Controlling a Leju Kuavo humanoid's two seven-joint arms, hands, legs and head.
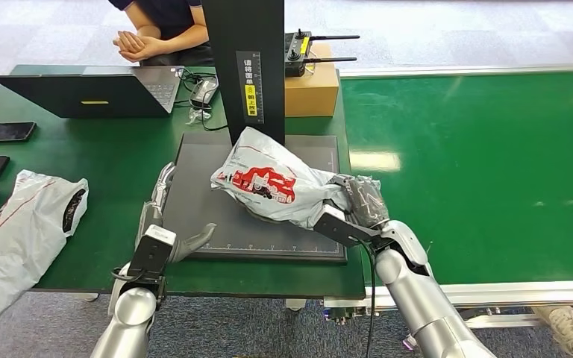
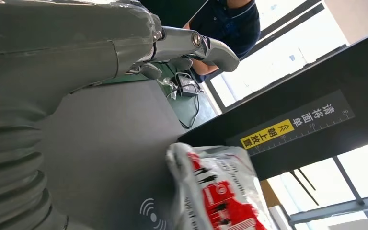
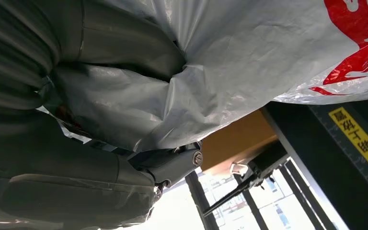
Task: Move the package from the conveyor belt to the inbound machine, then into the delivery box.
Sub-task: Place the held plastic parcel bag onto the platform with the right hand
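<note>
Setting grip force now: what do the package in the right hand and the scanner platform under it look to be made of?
Package: thin, soft plastic film, grey-white with red print, slightly glossy; it crumples and bunches where the right hand grips it. Scanner platform: looks like a rigid, matte dark grey plate with printed ruler marks along its edge; plastic or coated metal, I cannot tell.

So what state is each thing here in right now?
package: gripped by right hand, over the scanner plate
left hand: open, resting at the plate's edge
laptop: open
second bag: lying flat on table
phone: screen dark
</note>
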